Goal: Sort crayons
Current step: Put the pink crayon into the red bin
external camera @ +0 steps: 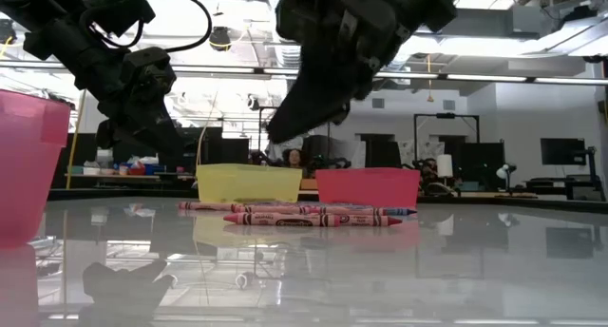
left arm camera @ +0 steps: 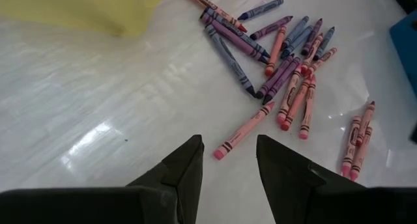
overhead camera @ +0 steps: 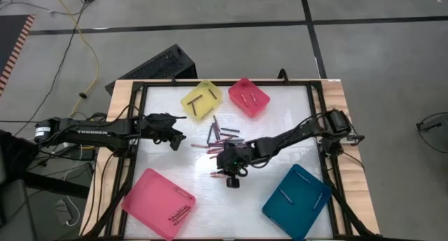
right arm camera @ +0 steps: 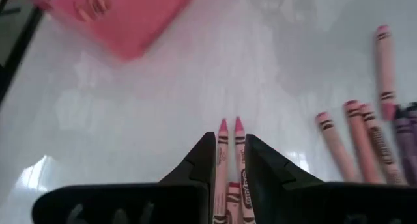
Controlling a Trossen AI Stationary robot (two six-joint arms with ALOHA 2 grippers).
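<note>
- Near the middle of the white counter (overhead camera: 161,104), the right tool (right arm camera: 230,160) hangs over the surface, its two dark fingers part open and empty above a pair of pink crayons (right arm camera: 229,136) side by side, tips pointing forward past the fingers.
- In the high view this right tool (overhead camera: 232,172) sits just beside the loose heap of crayons (overhead camera: 218,137), which holds pink and purple-blue sticks fanned out between the four trays.
- The large pink tray (overhead camera: 159,202) lies at the near left corner and already has a few crayons in it; it looks like the fitting goal for this pink pair.
- To do this step well, I would grip the pair and carry it level and low toward that tray, keeping the pinch firm so neither stick slides out.
- Two sticks in one pinch can scissor apart, so the release should come only when the tips are well inside the tray wall.
- The left tool (left arm camera: 225,168) waits over bare counter just beside the heap, fingers spread and holding nothing, the heap lying ahead of it, one pink crayon nearest.
- The yellow tray (overhead camera: 201,99), small pink tray (overhead camera: 249,97) and teal tray (overhead camera: 297,202) each hold a few sticks.
</note>
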